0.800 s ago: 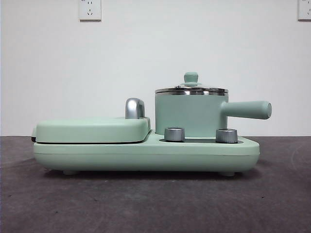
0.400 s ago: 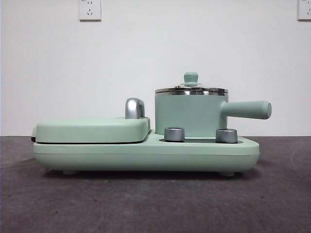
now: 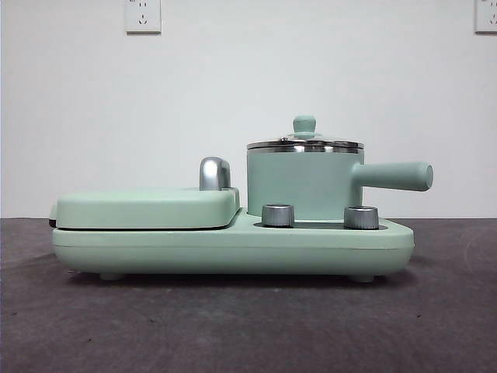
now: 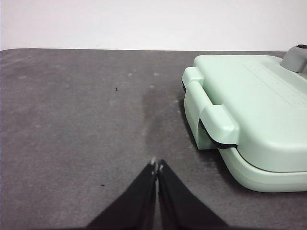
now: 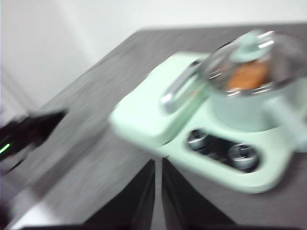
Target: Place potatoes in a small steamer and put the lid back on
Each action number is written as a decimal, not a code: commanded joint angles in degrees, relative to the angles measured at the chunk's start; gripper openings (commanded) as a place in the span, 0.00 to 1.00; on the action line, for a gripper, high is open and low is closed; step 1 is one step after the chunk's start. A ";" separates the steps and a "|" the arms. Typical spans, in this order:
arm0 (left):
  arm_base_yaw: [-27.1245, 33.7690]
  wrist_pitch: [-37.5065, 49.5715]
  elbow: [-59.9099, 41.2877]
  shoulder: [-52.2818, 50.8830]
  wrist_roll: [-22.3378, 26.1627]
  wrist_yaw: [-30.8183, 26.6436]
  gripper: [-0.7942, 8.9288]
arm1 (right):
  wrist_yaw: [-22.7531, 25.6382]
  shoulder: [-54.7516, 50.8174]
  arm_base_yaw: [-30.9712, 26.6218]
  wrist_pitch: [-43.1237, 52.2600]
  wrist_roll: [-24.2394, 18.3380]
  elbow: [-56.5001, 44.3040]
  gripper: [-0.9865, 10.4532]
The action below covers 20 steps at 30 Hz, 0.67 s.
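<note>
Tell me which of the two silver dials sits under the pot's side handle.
The right-hand dial, below the handle; the other dial sits nearer the grill plate.

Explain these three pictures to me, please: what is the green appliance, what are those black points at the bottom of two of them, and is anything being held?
They show one moment from three cameras on a two-armed robot. The front view looks level across a dark table at a mint-green cooker. On it stands a small steamer with a side handle, and the glass lid is on. Beside the pot lies a flat grill cover, with two metal dials in front.

The other two cameras sit on the arms' wrists. The black points are each arm's pincers: the left gripper hangs over bare table near the grill end; the right gripper, in a blurred picture, faces the cooker. Both are shut and hold nothing. Through the lid something orange-brown shows, apparently the potato.
</note>
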 commanded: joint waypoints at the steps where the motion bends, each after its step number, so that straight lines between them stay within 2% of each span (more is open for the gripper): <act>1: 0.11 -0.44 -1.14 -0.07 0.37 -0.31 0.09 | 0.15 -2.49 -6.93 2.21 -0.81 -3.72 0.10; 4: 0.11 -0.44 -1.14 -0.07 0.37 -0.31 0.09 | 2.47 -7.04 -14.08 4.59 -1.60 -9.86 0.10; 8: 0.11 -0.44 -1.14 -0.07 0.37 -0.31 0.09 | 10.54 -13.25 -20.87 5.38 -8.70 -18.43 0.10; 10: 0.11 -0.44 -1.14 -0.07 0.37 -0.31 0.09 | 12.96 -15.80 -23.04 6.36 -11.17 -22.62 0.10; 14: 0.11 -0.44 -1.14 -0.07 0.37 -0.31 0.09 | 13.81 -20.35 -25.90 12.39 -15.10 -30.29 0.10; 20: 0.11 -0.44 -1.14 -0.07 0.37 -0.31 0.09 | 13.86 -22.25 -26.40 18.93 -18.64 -35.60 0.10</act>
